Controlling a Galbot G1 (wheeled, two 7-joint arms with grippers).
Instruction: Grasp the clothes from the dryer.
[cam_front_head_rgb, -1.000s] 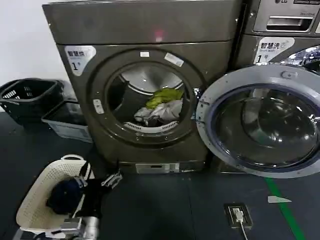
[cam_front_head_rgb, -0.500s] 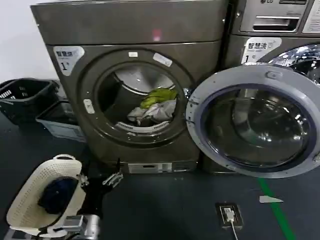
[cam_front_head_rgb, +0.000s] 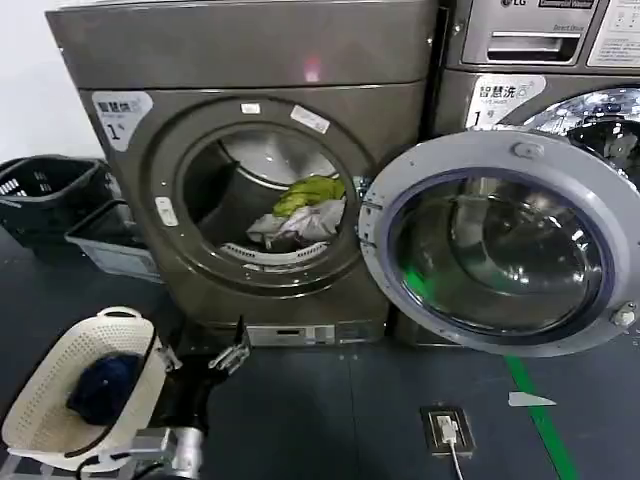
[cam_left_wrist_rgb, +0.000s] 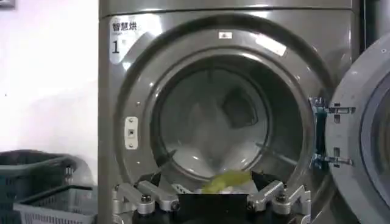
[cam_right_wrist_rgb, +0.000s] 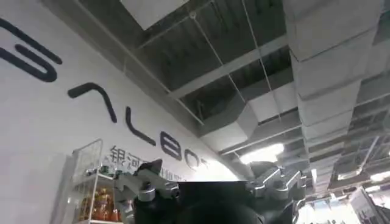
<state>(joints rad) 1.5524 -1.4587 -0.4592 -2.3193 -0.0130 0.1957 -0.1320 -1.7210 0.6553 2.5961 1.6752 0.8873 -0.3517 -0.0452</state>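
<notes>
The bronze-grey dryer (cam_front_head_rgb: 250, 50) stands at centre left with its round door (cam_front_head_rgb: 500, 240) swung open to the right. Inside the drum lie the clothes (cam_front_head_rgb: 300, 212), a yellow-green piece on top of white-grey ones. My left gripper (cam_front_head_rgb: 200, 352) hangs low in front of the dryer's base, open and empty, well short of the porthole. In the left wrist view the dryer (cam_left_wrist_rgb: 122, 91) faces me, and the yellow-green garment (cam_left_wrist_rgb: 228, 179) shows just beyond the left gripper (cam_left_wrist_rgb: 210, 193). My right gripper (cam_right_wrist_rgb: 210, 181) is open, pointing up at a ceiling.
A white basket (cam_front_head_rgb: 40, 400) holding a dark blue garment (cam_front_head_rgb: 100, 385) sits on the floor at my left. A black basket (cam_front_head_rgb: 50, 190) and a grey crate (cam_front_head_rgb: 110, 245) stand left of the dryer. The silver LG machine (cam_front_head_rgb: 540, 50) is behind the open door. A floor socket (cam_front_head_rgb: 443, 430) lies at the right.
The whole scene has slid leftward in the head view, so the dryer and white basket sit further left. The left gripper stays open, low before the dryer.
</notes>
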